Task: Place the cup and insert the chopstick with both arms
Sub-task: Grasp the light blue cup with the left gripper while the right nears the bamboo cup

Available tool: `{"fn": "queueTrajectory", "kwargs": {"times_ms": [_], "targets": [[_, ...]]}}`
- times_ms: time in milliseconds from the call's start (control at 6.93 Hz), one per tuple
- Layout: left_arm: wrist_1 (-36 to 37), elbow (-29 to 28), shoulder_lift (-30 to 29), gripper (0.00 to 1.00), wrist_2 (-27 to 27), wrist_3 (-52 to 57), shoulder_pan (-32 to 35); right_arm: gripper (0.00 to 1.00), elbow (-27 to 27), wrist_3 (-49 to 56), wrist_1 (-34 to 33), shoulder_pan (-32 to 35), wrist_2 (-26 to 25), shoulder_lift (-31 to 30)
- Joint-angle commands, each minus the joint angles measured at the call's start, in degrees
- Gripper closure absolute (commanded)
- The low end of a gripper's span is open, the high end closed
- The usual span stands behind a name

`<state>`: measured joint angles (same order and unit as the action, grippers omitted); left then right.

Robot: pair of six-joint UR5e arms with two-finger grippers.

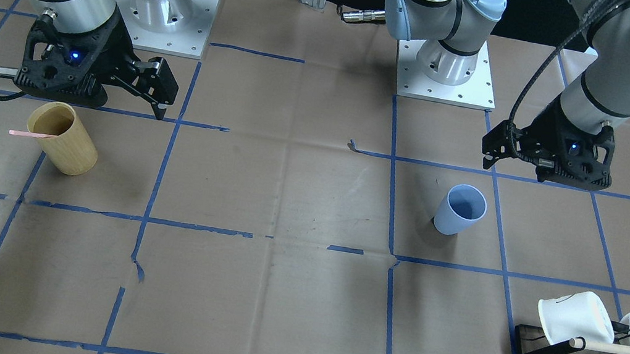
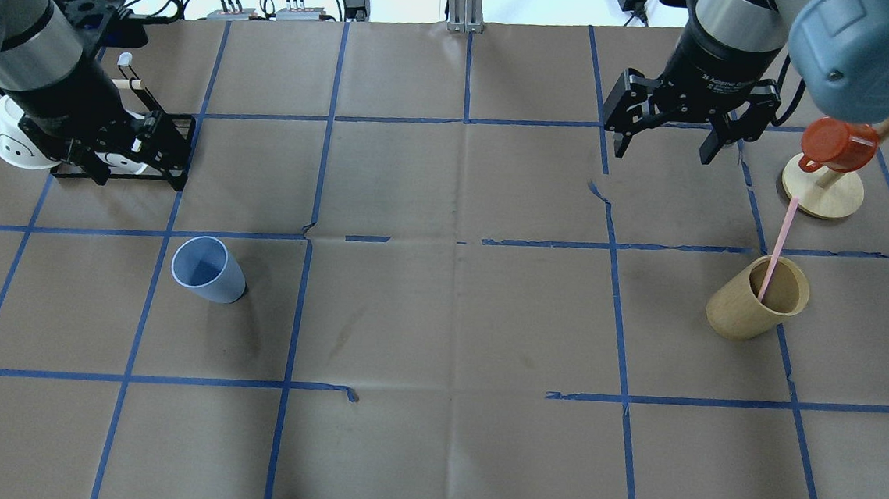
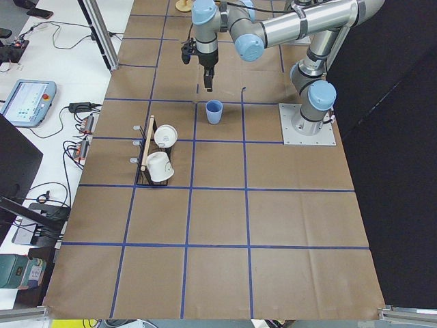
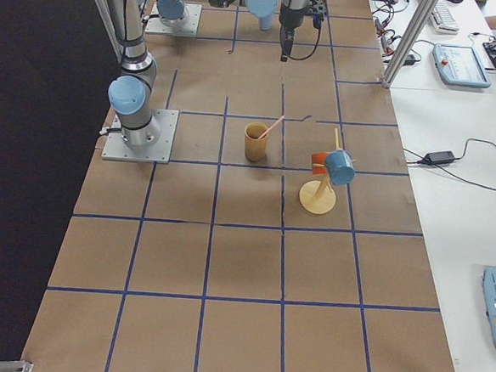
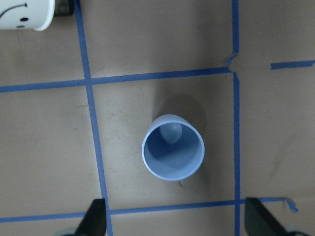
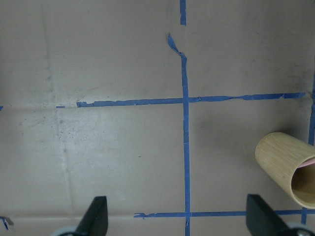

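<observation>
Blue cup [image 2: 208,268] stands upright on the paper-covered table [image 2: 439,320], at 9 o'clock of centre in the overhead view. Pink chopstick [image 2: 780,242] sits in the bamboo holder [image 2: 758,299] at 3 o'clock, leaning toward 12.

Left gripper [image 5: 176,219]: fingers spread wide, empty, above the cup. Right gripper [image 2: 664,149]: likewise spread and empty, at 11 o'clock of the holder.

Judgement: the task does not look done, so the next move calls for the left gripper to descend, open, onto the blue cup.

Left wrist view shows the cup interior empty. Right wrist view clips the holder at 4 o'clock, chopstick barely visible.
</observation>
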<state>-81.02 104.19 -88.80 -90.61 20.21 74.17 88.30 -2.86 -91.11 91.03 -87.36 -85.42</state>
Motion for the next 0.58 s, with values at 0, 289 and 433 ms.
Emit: {"fn": "queueTrajectory", "kwargs": {"times_ms": [0,289,433], "targets": [[8.4,7.3,-0.3,0.0,0.1,2.5,-2.1,0.0,0.4,0.3,1.4,-0.1,0.0,0.3],[16.3,12.9,-1.1,0.0,0.3,2.4,-2.3,0.0,0.5,3.4,2.1,-1.9,0.3,0.4],[18.1,13.8,-2.2,0.0,0.2,2.4,-2.3,0.0,0.5,3.8,2.2,-5.5,-0.1,0.4]]}}
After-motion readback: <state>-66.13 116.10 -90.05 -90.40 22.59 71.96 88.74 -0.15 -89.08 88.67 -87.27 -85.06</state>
